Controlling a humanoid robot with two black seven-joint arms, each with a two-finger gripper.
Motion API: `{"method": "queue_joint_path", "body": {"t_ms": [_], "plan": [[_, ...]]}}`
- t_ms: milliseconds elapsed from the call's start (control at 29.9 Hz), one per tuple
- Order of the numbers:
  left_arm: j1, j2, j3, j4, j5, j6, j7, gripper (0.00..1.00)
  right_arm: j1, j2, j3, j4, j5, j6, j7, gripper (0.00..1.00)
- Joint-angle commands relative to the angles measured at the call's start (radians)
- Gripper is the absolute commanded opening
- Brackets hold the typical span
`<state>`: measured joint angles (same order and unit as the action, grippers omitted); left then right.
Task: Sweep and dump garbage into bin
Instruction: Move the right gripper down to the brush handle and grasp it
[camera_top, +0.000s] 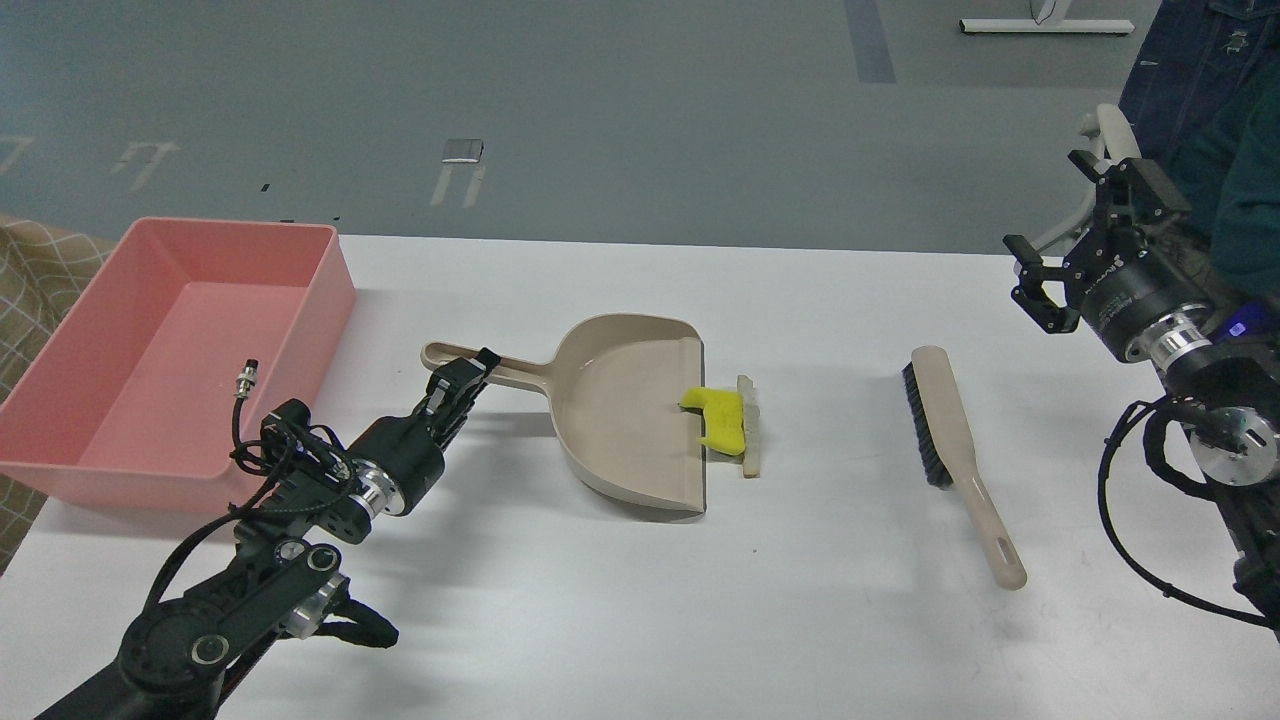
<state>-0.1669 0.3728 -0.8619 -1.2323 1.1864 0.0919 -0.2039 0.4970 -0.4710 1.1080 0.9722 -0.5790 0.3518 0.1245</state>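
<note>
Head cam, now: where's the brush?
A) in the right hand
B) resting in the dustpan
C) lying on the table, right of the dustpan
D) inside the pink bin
C. The brush lies flat on the white table, to the right of the dustpan; the right hand is up and away from it, holding nothing.

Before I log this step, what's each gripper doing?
Left gripper: shut on the dustpan handle.
Right gripper: open, holding nothing, above the table.
</note>
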Motion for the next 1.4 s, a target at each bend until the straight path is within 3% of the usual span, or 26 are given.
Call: {"method": "queue_joint_path", "body": {"t_ms": [0,301,568,836,1036,1371], "plan": [[0.000,0.003,0.000,-0.001,0.001,-0.005,0.001,0.00,-0.012,-0.121,-0.092,0.109,-0.079,0.001,-0.003,1.00],[-0.003,0.001,0.000,-0.006,0.001,-0.009,0.004,0.00,0.002,-0.507,-0.365,0.423,-0.248,0.003,-0.012,1.00],[-0.019,0.014,0.000,-0.018,-0.007,-0.011,0.006,0.00,-0.011,-0.805,-0.435,0.637,-0.464,0.054,-0.052,1.00],[-0.016,0.005,0.000,-0.025,-0.007,-0.012,0.006,0.00,-0.031,-0.802,-0.493,0.638,-0.653,0.070,-0.057,1.00],[-0.005,0.003,0.001,-0.050,-0.005,-0.012,0.006,0.00,-0.031,-0.715,-0.510,0.652,-0.671,0.069,-0.123,0.99],[-0.003,-0.002,0.000,-0.050,-0.007,-0.012,0.006,0.00,-0.054,-0.649,-0.517,0.651,-0.702,0.069,-0.178,0.90]]}}
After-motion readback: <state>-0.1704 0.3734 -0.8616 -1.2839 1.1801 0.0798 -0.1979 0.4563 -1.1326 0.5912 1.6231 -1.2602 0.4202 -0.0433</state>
